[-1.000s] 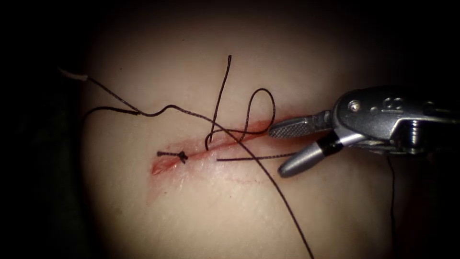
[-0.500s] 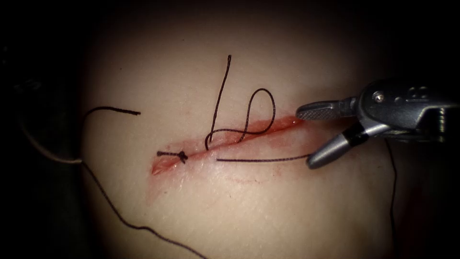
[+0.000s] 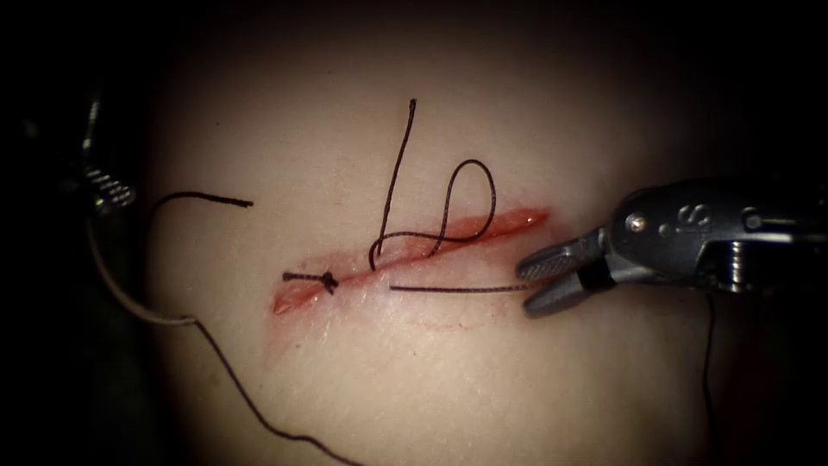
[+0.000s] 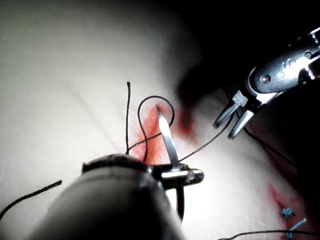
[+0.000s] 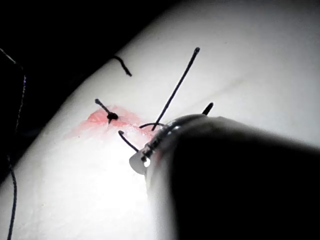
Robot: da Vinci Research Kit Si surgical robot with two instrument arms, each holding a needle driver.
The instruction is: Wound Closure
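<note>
Endoscope | my right tool (image 3: 528,286) jaws narrowly apart around thread | left tool (image 4: 187,176) grips needle (image 4: 167,137) | one knot (image 3: 328,280) tied, cut (image 3: 414,246) mostly unclosed

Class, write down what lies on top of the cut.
A thread loop and a knot lie on the cut; its run under the tissue is hidden. Left pincer holds the needle, clear of tissue; right pincer holds nothing.

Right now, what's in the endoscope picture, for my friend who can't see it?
The right tool has open jaws around a length of thread beside the cut in the tissue. At the left, the left tool holds the needle, outside the tissue.
</note>
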